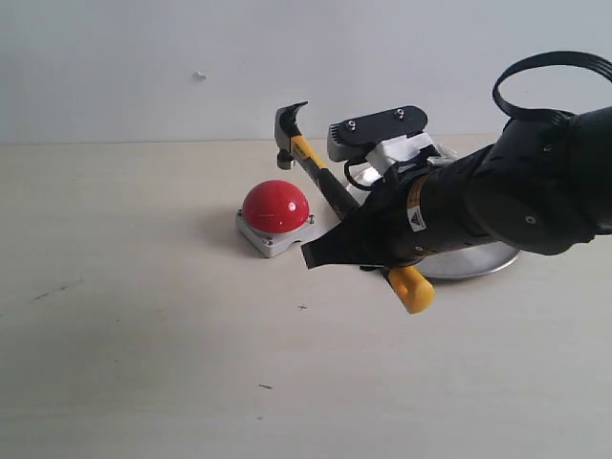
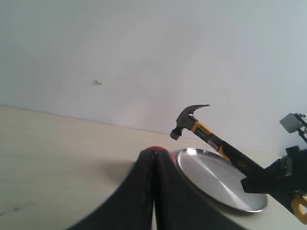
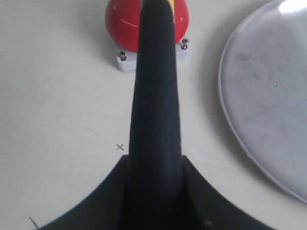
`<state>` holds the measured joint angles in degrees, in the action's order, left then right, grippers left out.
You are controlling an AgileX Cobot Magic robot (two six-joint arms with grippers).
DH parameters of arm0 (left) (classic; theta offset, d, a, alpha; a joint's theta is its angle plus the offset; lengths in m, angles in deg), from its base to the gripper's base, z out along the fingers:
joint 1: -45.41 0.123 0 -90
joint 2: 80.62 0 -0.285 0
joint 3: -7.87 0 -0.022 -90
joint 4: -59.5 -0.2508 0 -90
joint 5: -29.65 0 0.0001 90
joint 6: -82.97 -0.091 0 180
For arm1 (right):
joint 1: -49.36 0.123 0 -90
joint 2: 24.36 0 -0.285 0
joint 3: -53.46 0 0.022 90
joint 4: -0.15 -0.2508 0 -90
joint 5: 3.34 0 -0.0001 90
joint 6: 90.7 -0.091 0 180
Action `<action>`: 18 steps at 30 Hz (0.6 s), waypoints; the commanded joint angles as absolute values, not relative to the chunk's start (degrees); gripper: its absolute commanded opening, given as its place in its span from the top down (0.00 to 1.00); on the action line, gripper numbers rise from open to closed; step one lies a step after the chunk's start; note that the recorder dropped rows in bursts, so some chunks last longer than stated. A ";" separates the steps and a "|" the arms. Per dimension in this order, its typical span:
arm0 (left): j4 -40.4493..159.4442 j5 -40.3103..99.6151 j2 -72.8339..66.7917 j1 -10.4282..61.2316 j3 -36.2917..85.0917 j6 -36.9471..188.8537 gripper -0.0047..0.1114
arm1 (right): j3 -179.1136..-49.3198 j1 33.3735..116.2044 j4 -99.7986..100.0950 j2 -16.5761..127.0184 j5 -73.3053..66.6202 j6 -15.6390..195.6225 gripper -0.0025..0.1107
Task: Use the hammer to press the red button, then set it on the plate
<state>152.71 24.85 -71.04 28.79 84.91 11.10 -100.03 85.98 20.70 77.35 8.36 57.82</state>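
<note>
Gripping the hard, likely head-heavy hammer [image 1: 320,177] mid-handle in the right gripper [image 1: 349,229], near the back edge of the table [image 1: 143,363], with the left gripper [image 2: 153,160] squeezed shut, empty.

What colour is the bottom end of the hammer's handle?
Yellow. The end cap of the hammer shows best in the exterior view.

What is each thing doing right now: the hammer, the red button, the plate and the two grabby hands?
hammer: held off the table, tilted, head raised above the button, not touching it.
red button: sitting on the table, nothing pressing it.
plate: flat on the table, nothing on the part that shows.
right gripper: shut on the hammer's handle.
left gripper: shut, holding nothing.
</note>
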 commanded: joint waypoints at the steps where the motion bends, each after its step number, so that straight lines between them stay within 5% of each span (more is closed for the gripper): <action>1: 152.71 25.26 -70.86 28.85 85.09 10.79 0.96 | -101.95 86.75 21.08 76.83 6.78 60.62 0.98; 11: 152.71 25.26 -70.86 28.85 85.09 10.79 0.96 | -115.14 88.83 22.53 77.41 36.36 67.94 0.98; 18: 152.71 25.26 -70.86 28.85 85.09 10.79 0.96 | -114.51 88.83 33.40 77.41 33.08 50.59 0.98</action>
